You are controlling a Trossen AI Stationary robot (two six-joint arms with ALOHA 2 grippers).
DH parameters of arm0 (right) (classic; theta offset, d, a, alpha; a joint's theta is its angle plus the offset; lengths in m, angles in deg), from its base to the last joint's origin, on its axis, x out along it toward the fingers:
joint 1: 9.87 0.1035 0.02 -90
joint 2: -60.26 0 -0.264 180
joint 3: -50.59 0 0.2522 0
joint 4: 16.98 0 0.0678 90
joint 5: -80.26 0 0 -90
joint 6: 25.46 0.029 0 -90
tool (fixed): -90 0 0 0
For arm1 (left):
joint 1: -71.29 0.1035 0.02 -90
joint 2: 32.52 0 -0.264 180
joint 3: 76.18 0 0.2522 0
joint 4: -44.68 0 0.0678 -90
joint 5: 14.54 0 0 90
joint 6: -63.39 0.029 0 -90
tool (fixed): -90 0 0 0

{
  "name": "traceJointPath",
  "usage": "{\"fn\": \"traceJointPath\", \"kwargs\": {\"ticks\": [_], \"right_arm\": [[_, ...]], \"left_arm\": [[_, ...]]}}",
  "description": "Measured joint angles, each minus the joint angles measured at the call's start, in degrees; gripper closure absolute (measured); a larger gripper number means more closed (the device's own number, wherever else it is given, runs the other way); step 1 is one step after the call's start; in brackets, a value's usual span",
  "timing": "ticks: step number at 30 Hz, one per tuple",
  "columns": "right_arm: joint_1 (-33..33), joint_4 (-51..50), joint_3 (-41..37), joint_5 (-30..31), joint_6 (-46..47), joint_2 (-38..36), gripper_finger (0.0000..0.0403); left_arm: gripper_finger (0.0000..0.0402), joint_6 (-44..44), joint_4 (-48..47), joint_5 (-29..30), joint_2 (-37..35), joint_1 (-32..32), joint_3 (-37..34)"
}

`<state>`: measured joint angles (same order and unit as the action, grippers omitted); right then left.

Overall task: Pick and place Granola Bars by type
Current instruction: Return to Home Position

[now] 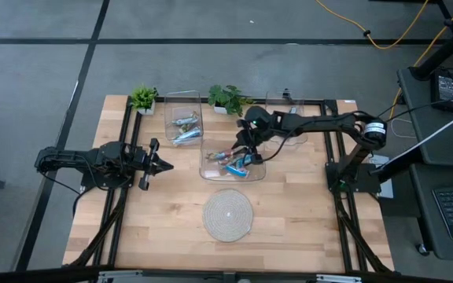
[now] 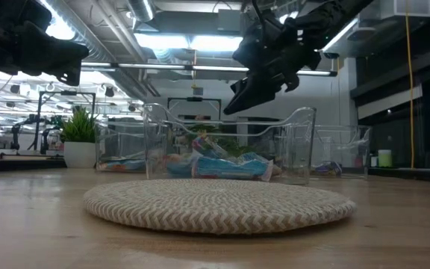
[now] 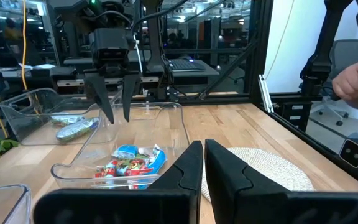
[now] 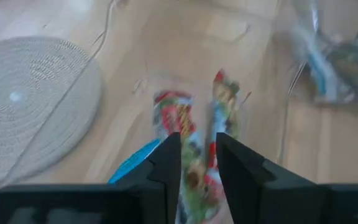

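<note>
Bars in red and blue wrappers lie heaped in the clear bin mid-worktop. They are probably light, crinkly and slippery, best pinched across the middle. Right claw hangs above them, parted and empty; left claw, together, near the left edge.

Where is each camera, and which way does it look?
High: over the table, straight down; left arm, left gripper, right arm, right gripper show.
Low: tabletop height, across the mat; right gripper hangs above.
Left wrist: left arm, facing the bin; own gripper shows.
Right wrist: right arm, down onto red granola bars; own gripper shows.
Shared: all four see the mat.
</note>
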<state>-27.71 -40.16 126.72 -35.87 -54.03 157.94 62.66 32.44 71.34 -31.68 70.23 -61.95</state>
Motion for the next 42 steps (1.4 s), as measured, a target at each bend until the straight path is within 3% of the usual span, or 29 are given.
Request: {"fn": "traceJointPath", "kwargs": {"ticks": [11, 20, 26, 42], "right_arm": [[-1.2, -12.7, 0.0, 0.2, -0.5, -2.8, 0.0297], [-6.2, -18.0, 0.0, -1.8, -7.3, -2.8, 0.0297], [-8.4, -18.6, 0.0, -6.9, -10.5, -2.8, 0.0297], [-6.8, -19.3, 0.0, -7.0, -13.7, -2.8, 0.0297]], "left_arm": [[0.0391, 0.0, 0.0, 0.0, 0.0, 0.0, 0.0], [0.0392, 0.0, 0.0, 0.0, 0.0, 0.0, 0.0], [0.0393, 0.0, 0.0, 0.0, 0.0, 0.0, 0.0], [0.0393, 0.0, 0.0, 0.0, 0.0, 0.0, 0.0]]}}
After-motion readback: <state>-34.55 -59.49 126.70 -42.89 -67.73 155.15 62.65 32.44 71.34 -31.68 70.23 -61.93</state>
